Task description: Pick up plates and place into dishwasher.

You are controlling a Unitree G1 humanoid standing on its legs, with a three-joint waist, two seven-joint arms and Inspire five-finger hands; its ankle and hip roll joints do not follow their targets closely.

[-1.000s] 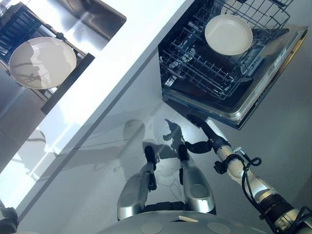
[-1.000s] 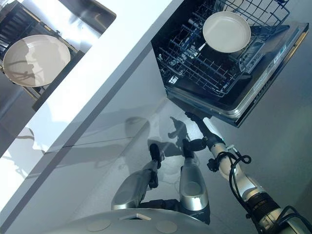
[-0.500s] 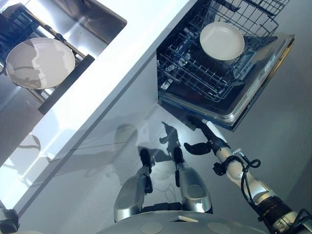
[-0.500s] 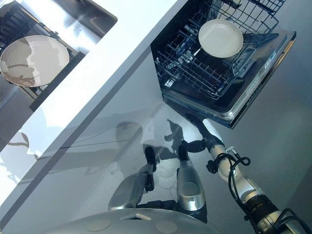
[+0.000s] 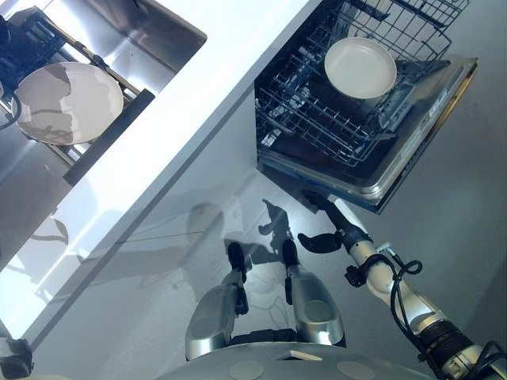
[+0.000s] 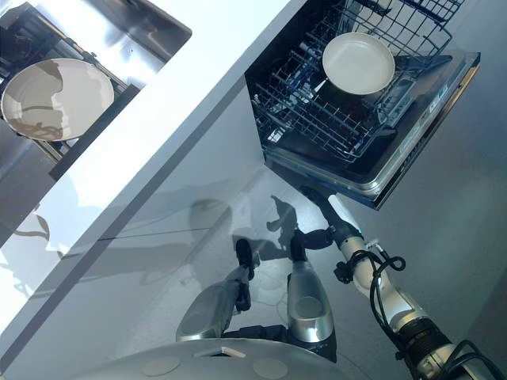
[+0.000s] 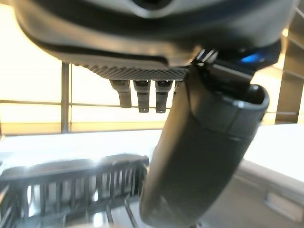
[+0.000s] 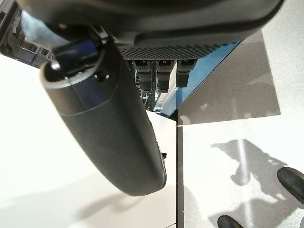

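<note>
A white plate (image 5: 70,101) lies on a dark drying rack (image 5: 111,131) beside the sink, at the far left. A second white plate (image 5: 360,67) rests in the lower rack (image 5: 309,119) of the open dishwasher. My left hand (image 5: 5,47) shows as a dark bulk at the picture's left edge, just beside the first plate; in the left wrist view its fingers (image 7: 142,97) are straight and its thumb (image 7: 199,156) hangs over the rack's bars, holding nothing. My right hand (image 5: 333,226) hangs low in front of the dishwasher door, fingers straight, empty.
A white counter (image 5: 182,119) runs diagonally between the steel sink (image 5: 150,32) and the dishwasher. The dishwasher door (image 5: 412,150) is folded down, with an upper wire basket (image 5: 412,20) pulled out above it. Grey floor lies in front.
My left hand has come into the left eye view at the left edge by the plate on the drying rack. The right hand has stayed under the dishwasher door.
</note>
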